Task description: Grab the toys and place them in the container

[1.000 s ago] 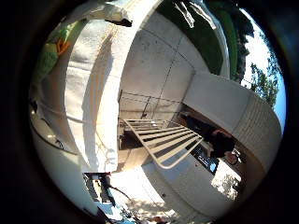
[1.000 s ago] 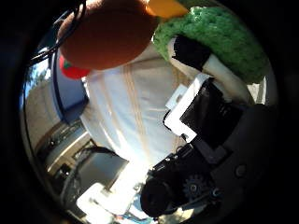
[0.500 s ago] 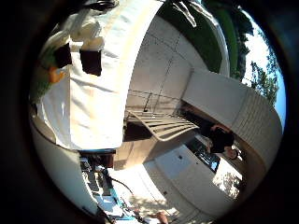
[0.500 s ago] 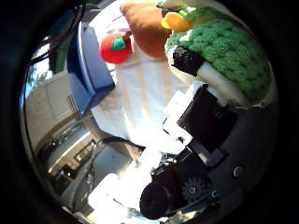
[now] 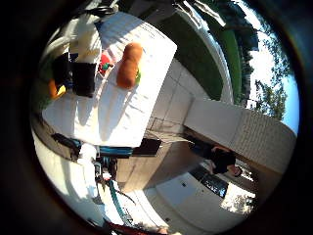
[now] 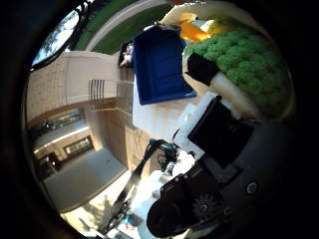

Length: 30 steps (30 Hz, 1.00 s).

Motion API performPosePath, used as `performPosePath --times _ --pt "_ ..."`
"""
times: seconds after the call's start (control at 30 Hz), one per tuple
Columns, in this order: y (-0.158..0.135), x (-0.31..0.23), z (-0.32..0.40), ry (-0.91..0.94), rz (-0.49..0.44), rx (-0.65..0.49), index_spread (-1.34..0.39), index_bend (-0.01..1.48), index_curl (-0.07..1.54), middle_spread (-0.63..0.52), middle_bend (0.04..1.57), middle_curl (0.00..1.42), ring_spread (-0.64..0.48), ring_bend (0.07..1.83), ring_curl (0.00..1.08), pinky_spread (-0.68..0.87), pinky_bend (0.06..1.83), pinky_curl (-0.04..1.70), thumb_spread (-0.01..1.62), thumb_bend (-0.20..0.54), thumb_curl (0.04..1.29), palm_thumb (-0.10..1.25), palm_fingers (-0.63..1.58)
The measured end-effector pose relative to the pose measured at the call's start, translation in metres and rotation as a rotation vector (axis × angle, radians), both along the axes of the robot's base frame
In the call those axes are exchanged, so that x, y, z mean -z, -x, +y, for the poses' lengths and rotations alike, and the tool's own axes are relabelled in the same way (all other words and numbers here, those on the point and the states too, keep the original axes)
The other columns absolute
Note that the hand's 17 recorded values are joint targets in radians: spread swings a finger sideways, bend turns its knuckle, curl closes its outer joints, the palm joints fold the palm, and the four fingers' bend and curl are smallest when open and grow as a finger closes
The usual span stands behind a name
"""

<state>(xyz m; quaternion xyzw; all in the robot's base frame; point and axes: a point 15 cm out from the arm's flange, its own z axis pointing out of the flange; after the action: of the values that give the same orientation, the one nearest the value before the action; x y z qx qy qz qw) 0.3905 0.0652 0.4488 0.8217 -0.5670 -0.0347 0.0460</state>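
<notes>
Fingers [image 6: 227, 89] curled around green knitted toy [image 6: 239, 59] (seemingly pinched), blue container [image 6: 159, 67] just beside, on white table [image 5: 122, 107]

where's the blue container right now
In the thumb side palm view, the blue container sits on the white-covered table, open side showing and empty as far as visible, just beside the green knitted toy held in the hand.

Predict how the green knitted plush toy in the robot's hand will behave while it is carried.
The green knitted plush toy looks soft, so it will probably squash rather than slip against the hand. It seems light for its bulk and unlikely to break if dropped into the blue plastic container.
</notes>
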Motion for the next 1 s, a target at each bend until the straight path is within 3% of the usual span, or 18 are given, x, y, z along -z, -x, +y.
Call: performPosePath --times 0.07,0.2,0.27,0.37,0.47,0.53,0.6,0.7,0.8,1.0 --pt "-0.013 0.017 0.040 -0.004 0.019 -0.031 -0.85 0.86 0.09 -0.23 1.14 1.03 -0.10 1.41 0.82 0.19 1.39 0.90 1.20 -0.015 0.57 0.97 0.93" --pt "-0.056 0.046 0.110 -0.034 -0.073 -0.037 -0.87 0.91 0.08 -0.23 1.14 1.04 -0.11 1.42 0.82 0.18 1.41 0.91 1.20 -0.014 0.58 0.97 0.92" --pt "-0.066 0.082 0.138 -0.025 -0.044 -0.054 -0.88 0.94 0.08 -0.23 1.14 1.05 -0.11 1.43 0.83 0.18 1.41 0.92 1.20 -0.015 0.59 0.98 0.91" --pt "-0.095 0.129 0.172 -0.032 -0.065 -0.048 -0.87 0.98 0.07 -0.23 1.15 1.05 -0.11 1.42 0.82 0.17 1.40 0.93 1.20 -0.042 0.58 0.90 0.89" --pt "-0.106 0.167 0.179 -0.014 -0.037 -0.028 -0.76 0.97 0.09 -0.19 1.03 0.98 -0.04 1.30 0.75 0.21 1.33 0.89 1.21 -0.048 0.53 0.83 0.82" --pt "-0.110 0.186 0.175 0.000 -0.010 -0.019 -0.60 0.91 0.09 -0.17 0.81 0.90 0.01 1.24 0.74 0.24 1.31 0.89 1.22 -0.048 0.50 0.77 0.49" --pt "-0.110 0.199 0.170 0.013 0.018 -0.019 -0.42 0.75 0.10 -0.10 0.54 0.77 0.12 1.10 0.68 0.31 1.21 0.86 1.21 -0.048 0.47 0.71 -0.04" --pt "-0.106 0.205 0.158 0.032 0.053 -0.015 -0.40 0.66 0.10 -0.02 0.38 0.63 0.21 0.86 0.52 0.36 1.06 0.74 1.20 -0.043 0.44 0.67 -0.19" --pt "-0.100 0.213 0.148 0.051 0.096 -0.028 -0.41 0.55 0.10 0.05 0.26 0.55 0.26 0.69 0.43 0.40 0.96 0.66 1.19 -0.037 0.41 0.65 -0.20" --pt "-0.106 0.205 0.131 0.043 0.091 -0.026 -0.44 0.30 0.11 0.15 0.13 0.42 0.32 0.54 0.35 0.47 0.82 0.55 1.17 -0.027 0.38 0.63 -0.12"
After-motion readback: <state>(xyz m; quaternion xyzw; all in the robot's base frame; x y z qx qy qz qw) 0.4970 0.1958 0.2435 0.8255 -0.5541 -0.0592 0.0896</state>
